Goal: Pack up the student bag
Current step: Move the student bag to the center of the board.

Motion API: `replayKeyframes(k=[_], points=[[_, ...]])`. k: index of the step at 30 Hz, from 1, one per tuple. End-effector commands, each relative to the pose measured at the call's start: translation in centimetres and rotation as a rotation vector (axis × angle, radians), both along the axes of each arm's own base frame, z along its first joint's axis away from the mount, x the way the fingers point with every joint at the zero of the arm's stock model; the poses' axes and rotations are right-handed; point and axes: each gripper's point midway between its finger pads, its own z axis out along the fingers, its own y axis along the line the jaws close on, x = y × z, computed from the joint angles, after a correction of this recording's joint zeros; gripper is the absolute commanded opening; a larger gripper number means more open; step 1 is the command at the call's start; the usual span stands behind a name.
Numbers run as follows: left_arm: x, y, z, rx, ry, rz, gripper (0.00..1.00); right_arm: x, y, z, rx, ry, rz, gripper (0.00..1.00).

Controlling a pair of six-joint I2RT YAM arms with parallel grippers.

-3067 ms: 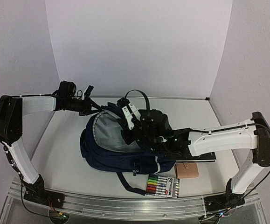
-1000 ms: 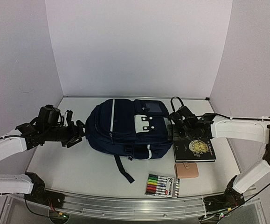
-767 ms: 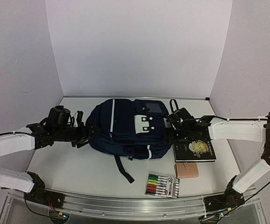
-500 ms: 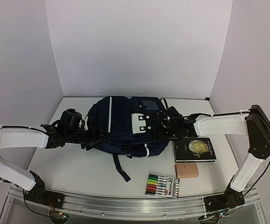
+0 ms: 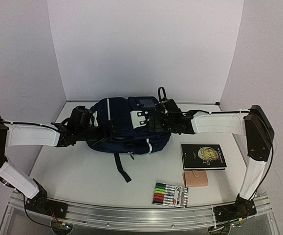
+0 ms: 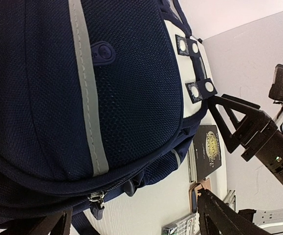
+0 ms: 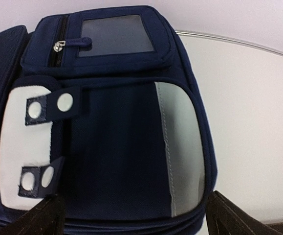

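1. Top view: student bag [image 5: 126,128] flat at back-centre of table [image 5: 77,171], front up. Left gripper [image 5: 101,131] at its left end, right gripper [image 5: 156,122] at its right end; contact not clear. Book [image 5: 203,155], wallet [image 5: 195,178], marker set [image 5: 170,195] at front right, apart from bag.
2. Left wrist: fingers [image 6: 224,215] spread wide, bag w/ grey stripe close ahead.
3. Right wrist: fingers [image 7: 38,218] spread wide, bag front w/ light patches just ahead.

tally: six things of five kinds
one bag [image 5: 126,129], one book [image 5: 203,156], one wallet [image 5: 195,178], one marker pack [image 5: 170,195], and two arms: left arm [image 5: 31,136], right arm [image 5: 219,125].
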Motion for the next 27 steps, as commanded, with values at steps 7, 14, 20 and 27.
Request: replayKeyframes(k=[7, 14, 20, 27], points=[[-1.0, 1.7, 0.7, 0.024, -0.008, 0.008, 0.91, -6.8, -10.6, -2.6, -0.125, 0.134, -0.255, 0.98], [-2.6, 2.0, -1.1, -0.021, 0.055, 0.011, 0.90, -8.9, -12.8, -7.6, -0.247, 0.251, -0.289, 0.90], [-2.8, 2.2, -0.9, -0.034, 0.047, 0.019, 0.90, -8.6, -12.7, -10.7, -0.328, 0.303, -0.287, 0.81], [-3.3, 2.7, -0.8, -0.023, 0.045, 0.027, 0.90, -8.4, -13.3, -11.6, -0.368, 0.307, -0.335, 0.60]])
